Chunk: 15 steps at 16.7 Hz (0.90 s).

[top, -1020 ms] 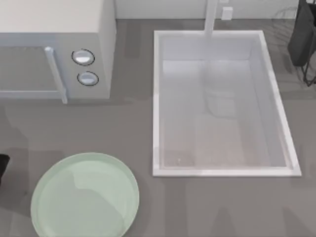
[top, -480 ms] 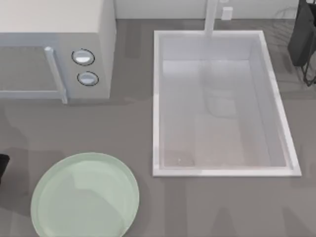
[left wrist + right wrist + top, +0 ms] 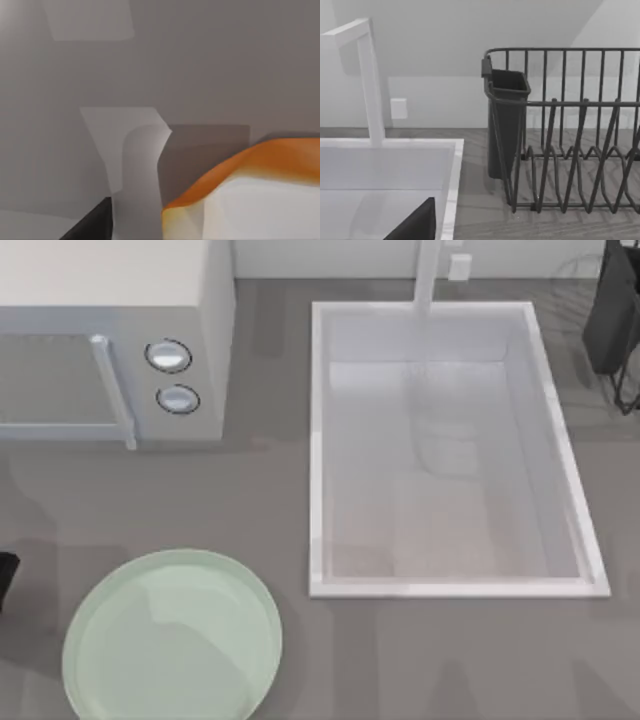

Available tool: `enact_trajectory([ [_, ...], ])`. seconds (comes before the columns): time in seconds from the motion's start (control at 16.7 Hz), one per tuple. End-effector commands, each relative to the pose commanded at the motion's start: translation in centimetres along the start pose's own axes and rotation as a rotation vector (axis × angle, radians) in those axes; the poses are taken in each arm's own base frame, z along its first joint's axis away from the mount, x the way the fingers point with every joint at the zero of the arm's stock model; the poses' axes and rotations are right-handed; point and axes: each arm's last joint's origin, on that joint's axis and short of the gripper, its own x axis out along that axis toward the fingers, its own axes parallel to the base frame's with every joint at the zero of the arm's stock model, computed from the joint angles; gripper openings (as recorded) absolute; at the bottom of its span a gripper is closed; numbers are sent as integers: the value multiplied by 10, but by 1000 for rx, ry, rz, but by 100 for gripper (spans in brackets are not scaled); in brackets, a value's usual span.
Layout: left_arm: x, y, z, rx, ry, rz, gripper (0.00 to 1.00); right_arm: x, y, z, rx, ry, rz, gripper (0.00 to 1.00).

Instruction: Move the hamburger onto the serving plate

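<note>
Grey tabletop (image 3: 260, 510) runs under everything, with a microwave (image 3: 110, 340) at its far left corner and a white sink basin (image 3: 322, 440) set in toward the right. Down at the near left edge sits the serving plate (image 3: 100, 600), and it holds nothing, so the job is not done. The sink basin looks bare too. My left wrist view catches the hamburger (image 3: 250, 195) close up, orange over creamy white, lying on the grey surface; where that is on the tabletop I cannot place. Whether my left gripper is released or clenched, I cannot tell. My right arm looks over the sink corner at a dark dish rack (image 3: 570, 150) with its cup (image 3: 506, 125); that gripper's state I cannot tell either. Grasp, carry and set-down all look to be ahead.
</note>
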Motion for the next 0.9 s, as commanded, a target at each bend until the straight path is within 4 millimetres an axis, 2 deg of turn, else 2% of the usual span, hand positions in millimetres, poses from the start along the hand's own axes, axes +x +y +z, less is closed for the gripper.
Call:
enact_trajectory([
  [0.42,0,0,0,0,0,0,0,0,0,0,0,0,0,100],
  [0.48,-22,0,1,1,-37,-8,0,0,0,0,0,0,0,100],
  [0.66,-33,2,4,3,-44,-4,0,0,0,0,0,0,0,100],
  [0.9,-72,2,5,6,-18,-17,0,0,0,0,0,0,0,100],
])
